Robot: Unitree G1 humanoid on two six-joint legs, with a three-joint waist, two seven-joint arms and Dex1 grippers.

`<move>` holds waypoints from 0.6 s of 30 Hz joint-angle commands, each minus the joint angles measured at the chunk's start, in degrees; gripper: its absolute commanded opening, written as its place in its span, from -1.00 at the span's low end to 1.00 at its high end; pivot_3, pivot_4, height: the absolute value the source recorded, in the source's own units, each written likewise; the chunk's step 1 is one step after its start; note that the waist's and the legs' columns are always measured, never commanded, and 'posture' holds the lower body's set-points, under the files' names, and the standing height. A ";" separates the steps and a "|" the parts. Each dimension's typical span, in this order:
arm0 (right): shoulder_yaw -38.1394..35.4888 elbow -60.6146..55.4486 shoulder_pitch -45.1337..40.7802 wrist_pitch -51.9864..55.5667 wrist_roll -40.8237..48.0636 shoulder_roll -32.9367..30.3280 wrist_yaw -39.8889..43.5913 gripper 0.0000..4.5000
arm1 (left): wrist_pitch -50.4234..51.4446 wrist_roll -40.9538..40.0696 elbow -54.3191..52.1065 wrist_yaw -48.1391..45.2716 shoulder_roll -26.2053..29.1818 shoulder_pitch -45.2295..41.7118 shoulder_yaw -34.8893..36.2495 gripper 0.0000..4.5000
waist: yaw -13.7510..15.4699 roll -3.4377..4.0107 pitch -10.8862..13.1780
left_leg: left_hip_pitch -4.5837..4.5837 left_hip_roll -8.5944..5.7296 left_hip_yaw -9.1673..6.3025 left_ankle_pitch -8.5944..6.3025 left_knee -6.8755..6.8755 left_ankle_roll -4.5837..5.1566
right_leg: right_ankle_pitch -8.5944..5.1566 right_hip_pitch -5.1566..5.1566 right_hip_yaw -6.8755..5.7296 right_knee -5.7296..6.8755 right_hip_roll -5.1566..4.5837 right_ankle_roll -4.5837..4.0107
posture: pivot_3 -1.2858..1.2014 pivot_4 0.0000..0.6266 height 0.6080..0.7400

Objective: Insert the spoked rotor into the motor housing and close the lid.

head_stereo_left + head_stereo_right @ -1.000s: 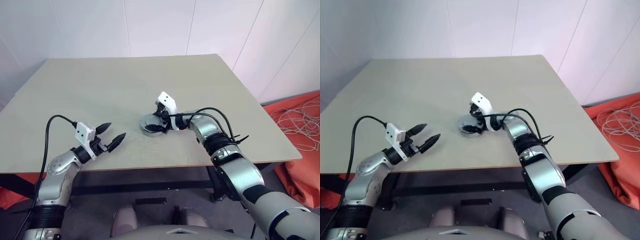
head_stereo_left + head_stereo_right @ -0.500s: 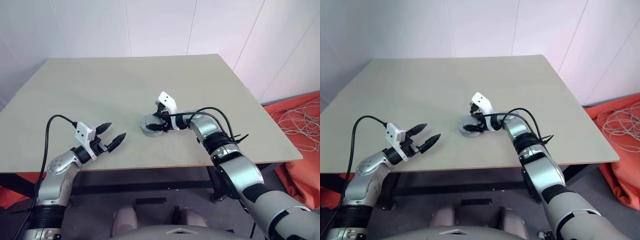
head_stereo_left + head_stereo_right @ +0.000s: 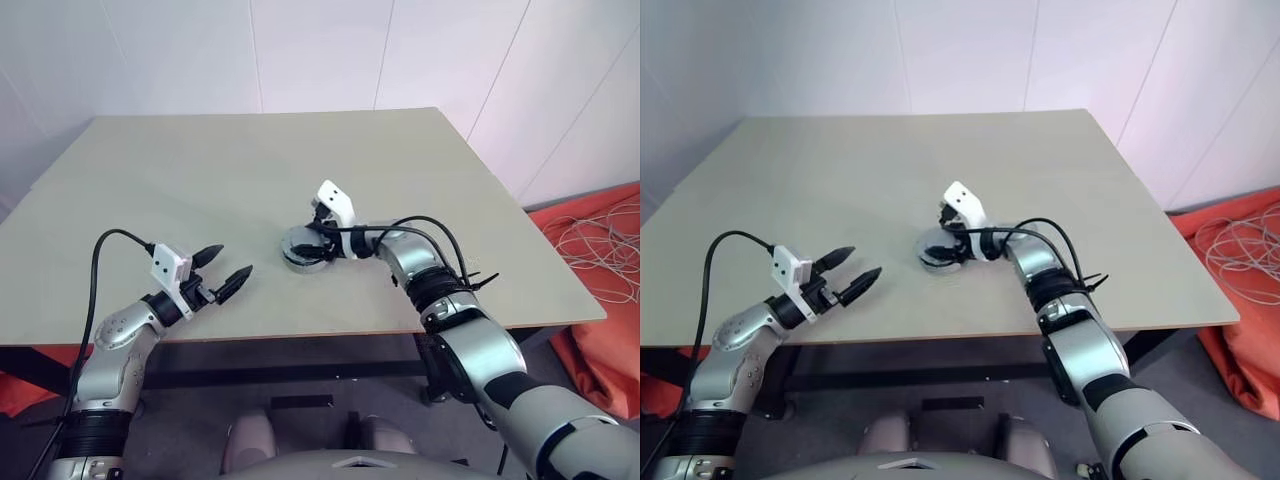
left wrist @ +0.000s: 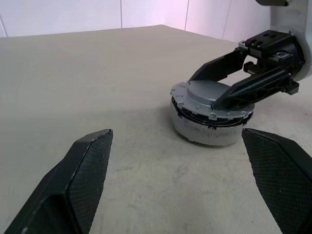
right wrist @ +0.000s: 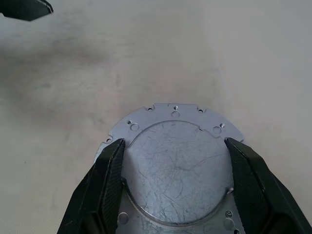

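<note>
The lid [image 4: 209, 92], a grey disc with a notched edge, lies on top of the pale round motor housing [image 4: 204, 131] at the table's middle. It sits slightly off-centre, and a dark gap shows under its rim. My right gripper [image 5: 174, 142] is shut on the lid, one finger on each side of the raised centre. The spoked rotor is hidden. My left gripper [image 3: 233, 260] hovers open and empty near the table's front left, pointing toward the housing from a hand's length away.
The beige table [image 3: 200, 170] carries nothing else around the housing. Its front edge runs just below my left gripper. Off the table's right side, an orange cloth with pale coiled cables [image 3: 600, 250] lies on the floor.
</note>
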 commanded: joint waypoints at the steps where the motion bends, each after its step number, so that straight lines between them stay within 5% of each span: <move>1: 0.18 -3.44 -0.46 -0.21 -0.23 0.01 -0.23 0.39 | 0.14 -0.60 -2.56 -0.03 0.09 -0.38 0.23 1.00 | -0.01 0.00 0.00 | 0.01 0.00 0.00 0.00 0.00 0.00 | 0.00 0.00 0.00 0.01 0.00 0.01 | 0.03 -1.00 1.00; 18: 1.03 -1.09 0.82 -0.50 -1.89 0.30 -1.64 0.39 | 1.79 -0.64 -3.46 0.47 -0.19 -0.90 0.15 1.00 | -0.03 0.00 0.00 | 0.04 0.00 0.00 0.00 0.00 0.00 | -0.01 0.02 0.00 0.01 0.00 0.02 | 0.03 -1.00 1.00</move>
